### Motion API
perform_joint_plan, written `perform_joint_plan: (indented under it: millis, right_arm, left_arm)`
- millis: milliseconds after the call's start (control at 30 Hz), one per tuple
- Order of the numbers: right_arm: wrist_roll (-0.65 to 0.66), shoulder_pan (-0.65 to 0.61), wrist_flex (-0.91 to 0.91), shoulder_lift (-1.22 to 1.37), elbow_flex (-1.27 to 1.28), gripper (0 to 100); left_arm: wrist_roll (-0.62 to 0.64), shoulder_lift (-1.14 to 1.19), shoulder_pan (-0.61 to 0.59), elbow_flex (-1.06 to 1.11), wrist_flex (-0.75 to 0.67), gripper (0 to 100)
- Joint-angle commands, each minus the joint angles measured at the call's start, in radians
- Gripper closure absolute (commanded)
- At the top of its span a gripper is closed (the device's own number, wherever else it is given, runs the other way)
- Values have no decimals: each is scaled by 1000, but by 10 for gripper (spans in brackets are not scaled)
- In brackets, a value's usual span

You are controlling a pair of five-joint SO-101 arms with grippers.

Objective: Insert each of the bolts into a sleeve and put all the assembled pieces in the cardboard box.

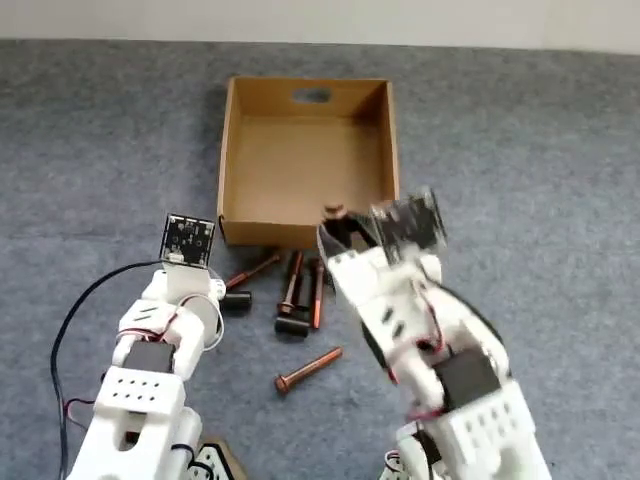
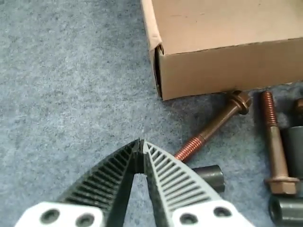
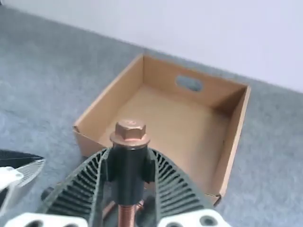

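My right gripper [image 3: 129, 156] is shut on a black sleeve [image 3: 128, 172] with a copper bolt through it, head [image 3: 130, 132] up. It hangs just in front of the open cardboard box [image 3: 184, 125], near the front wall [image 1: 265, 234]. In the high view that gripper [image 1: 338, 232] is at the box's front right part. My left gripper [image 2: 140, 144] is shut and holds nothing, low over the carpet left of the loose parts. Close to it lie a copper bolt [image 2: 215, 124] and a black sleeve [image 2: 211, 177]. More bolts [image 1: 292, 280] [image 1: 308, 369] lie below the box.
A second sleeve [image 1: 291, 326] and another bolt [image 1: 318, 293] lie among the parts on the grey carpet. Nothing lies inside the box [image 1: 305, 160]. The left arm's black cable [image 1: 75, 320] loops at the lower left.
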Motion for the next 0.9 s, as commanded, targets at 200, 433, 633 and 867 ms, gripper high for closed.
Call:
perform_joint_plan:
  millis: [200, 433, 633, 867]
  right_arm:
    - [-9, 223, 10, 674, -513, 992]
    - [-9, 205, 211, 1050, -963, 992]
    - [-9, 202, 453, 1431, -1468, 992]
    - [-87, 202, 734, 1859, -2026, 992]
  left_arm:
    - [-9, -24, -7, 5, -20, 987]
    - [-9, -24, -2, 5, -20, 987]
    - [-9, -24, -1, 5, -20, 987]
    - [-9, -24, -1, 5, -20, 987]
